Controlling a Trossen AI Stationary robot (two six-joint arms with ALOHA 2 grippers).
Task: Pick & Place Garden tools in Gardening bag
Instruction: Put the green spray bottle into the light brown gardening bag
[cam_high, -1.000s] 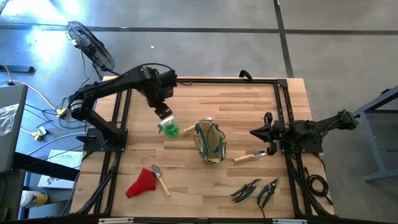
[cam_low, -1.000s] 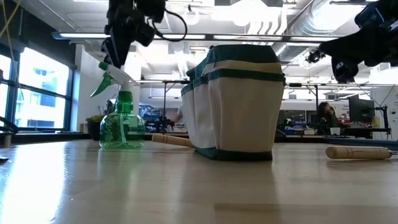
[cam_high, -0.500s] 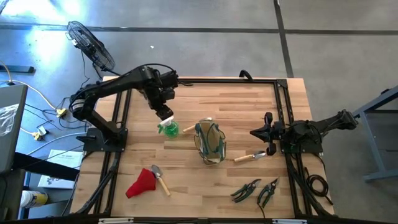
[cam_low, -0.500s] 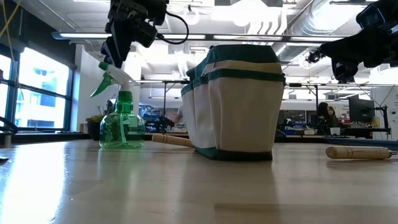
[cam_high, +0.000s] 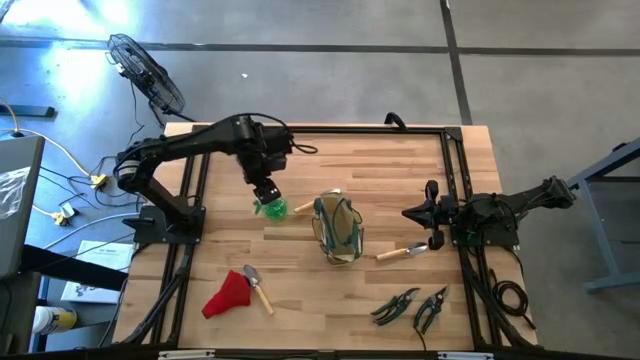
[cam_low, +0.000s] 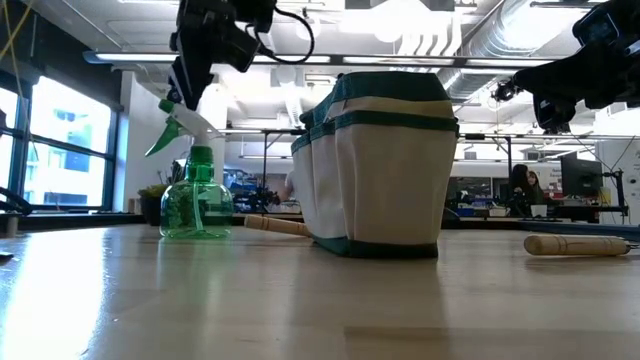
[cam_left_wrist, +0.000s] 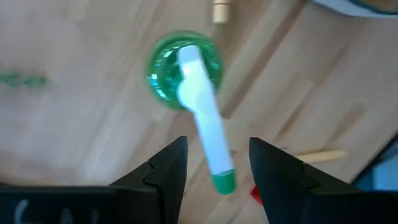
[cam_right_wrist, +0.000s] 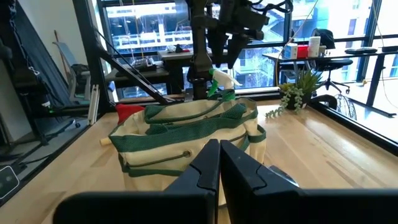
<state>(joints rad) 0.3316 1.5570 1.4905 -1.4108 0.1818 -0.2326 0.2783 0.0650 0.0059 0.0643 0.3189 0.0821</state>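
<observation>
A: How many tools sit out?
B: One spray bottle (cam_high: 271, 207), one red glove (cam_high: 227, 294), three wooden-handled tools (cam_high: 258, 289) (cam_high: 402, 252), two pruning shears (cam_high: 396, 306) (cam_high: 432, 309).
A: Bags?
B: One gardening bag (cam_high: 338, 229).

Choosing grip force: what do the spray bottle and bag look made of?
Spray bottle: likely plastic, glossy see-through green body, opaque white trigger head. Gardening bag: apparently woven fabric, matte cream panels with green trim; its rim sags softly in the right wrist view.
</observation>
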